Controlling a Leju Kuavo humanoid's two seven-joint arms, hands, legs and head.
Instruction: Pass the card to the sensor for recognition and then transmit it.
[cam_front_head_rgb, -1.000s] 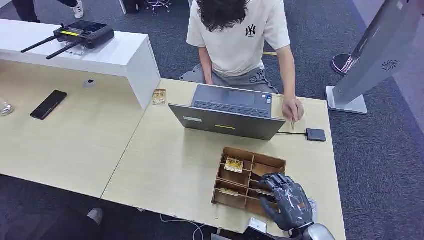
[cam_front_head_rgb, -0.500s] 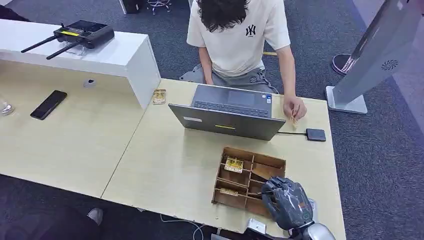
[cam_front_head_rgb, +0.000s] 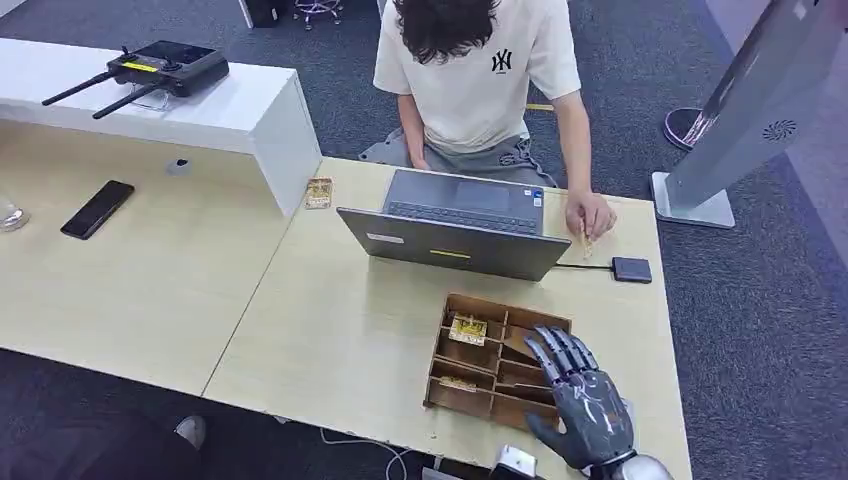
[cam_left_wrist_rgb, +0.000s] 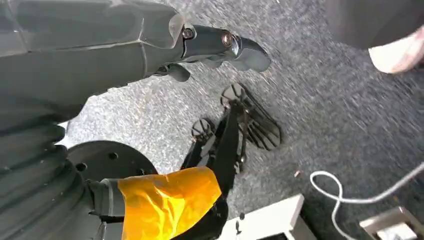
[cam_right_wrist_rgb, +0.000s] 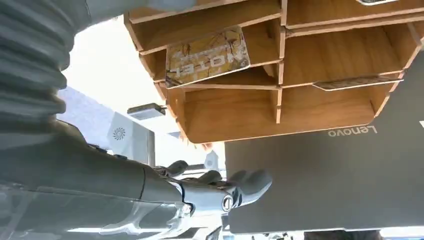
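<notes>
My right hand (cam_front_head_rgb: 585, 400) hovers over the near right corner of the wooden tray (cam_front_head_rgb: 452, 305), fingers spread and straight, holding nothing. The tray sits on the worktop (cam_front_head_rgb: 340, 330), near side of the laptop (cam_front_head_rgb: 455, 235).

Cards are in several compartments. One card (cam_front_head_rgb: 467, 329) leans tilted in a far left compartment. Another card (cam_right_wrist_rgb: 207, 56), seen from my right wrist, leans tilted in a slot close to my fingers. Its long axis runs along the slot, roughly across the tray. That one lies just to the near side of my fingertips.

My left hand (cam_left_wrist_rgb: 200, 47) hangs low beside the body over the carpet, well away from the tray. It is open. It holds nothing visible. So the right hand is clearly the nearer one.

The small black sensor box (cam_front_head_rgb: 631, 269) sits on the worktop at far right, cabled toward the laptop. A person's hand (cam_front_head_rgb: 588, 215) rests just beside it.

Judgement: the pick is not yet made; the fingers must come down and close across the card's short edges.
</notes>
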